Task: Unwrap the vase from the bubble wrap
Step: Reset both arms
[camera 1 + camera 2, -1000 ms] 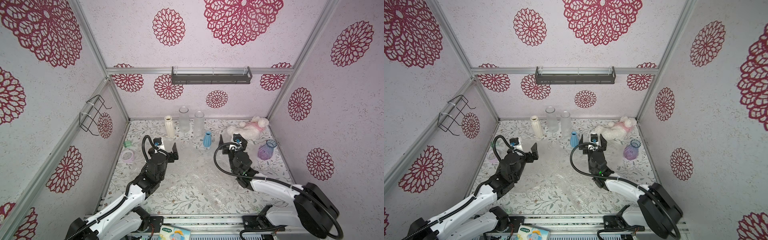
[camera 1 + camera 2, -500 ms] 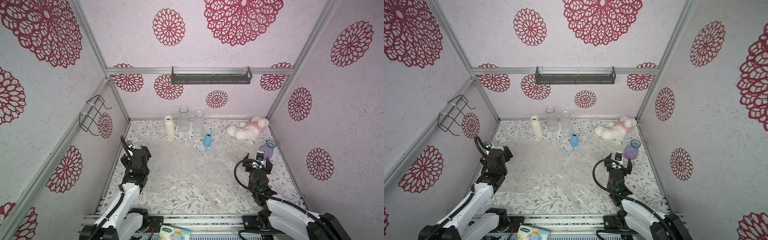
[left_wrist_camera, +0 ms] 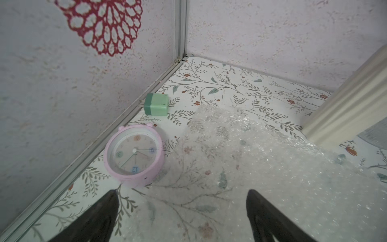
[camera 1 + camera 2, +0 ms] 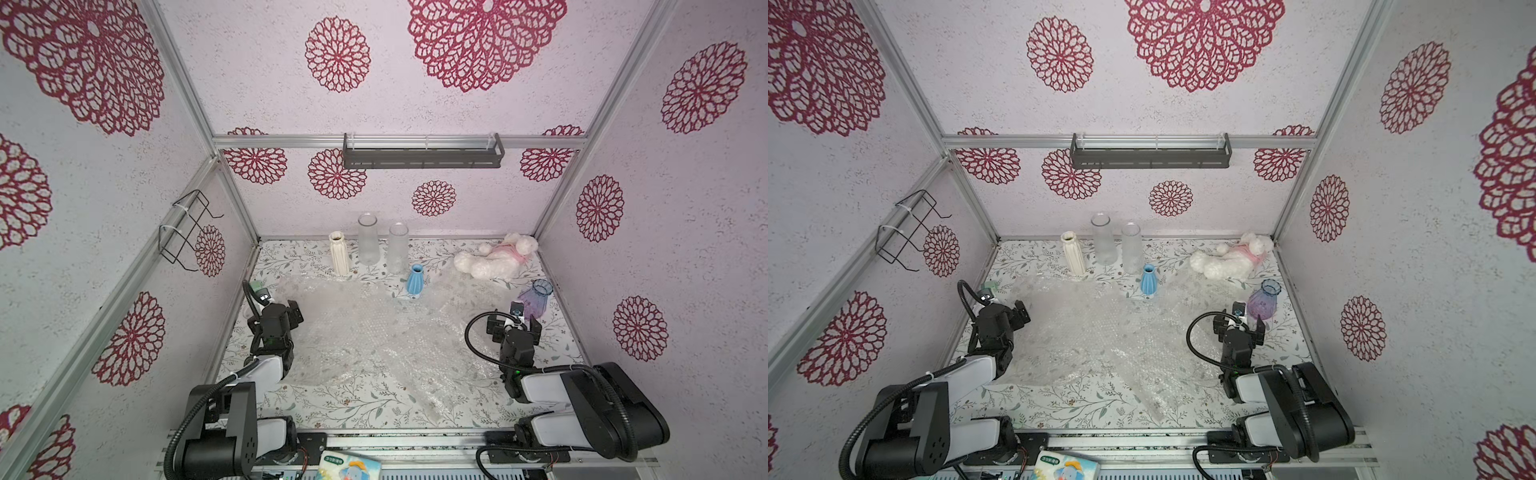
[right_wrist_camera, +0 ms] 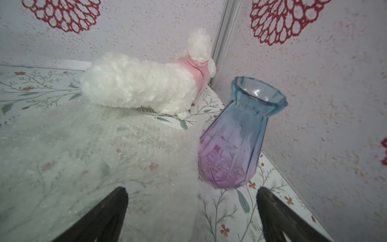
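The bubble wrap (image 4: 374, 332) (image 4: 1100, 332) lies spread flat over the middle of the table, with nothing rolled inside it. A small blue vase (image 4: 414, 280) stands upright and bare at its far edge. A purple-blue glass vase (image 4: 536, 297) (image 5: 234, 144) stands bare by the right wall, at the wrap's right edge. My left gripper (image 4: 276, 309) (image 3: 182, 191) is open and empty over the wrap's left edge (image 3: 272, 167). My right gripper (image 4: 515, 322) (image 5: 192, 188) is open and empty just in front of the purple-blue vase, above the wrap's edge (image 5: 83, 146).
A cream ribbed vase (image 4: 340, 257) and two frosted glass cylinders (image 4: 368, 243) stand at the back. A white plush dog (image 4: 494, 259) lies at the back right. A pink alarm clock (image 3: 134, 154) and a green block (image 3: 157, 104) sit by the left wall.
Both arms have drawn back from the middle of the table, the left toward the left wall and the right toward the purple-blue vase. Both grippers have stayed open.
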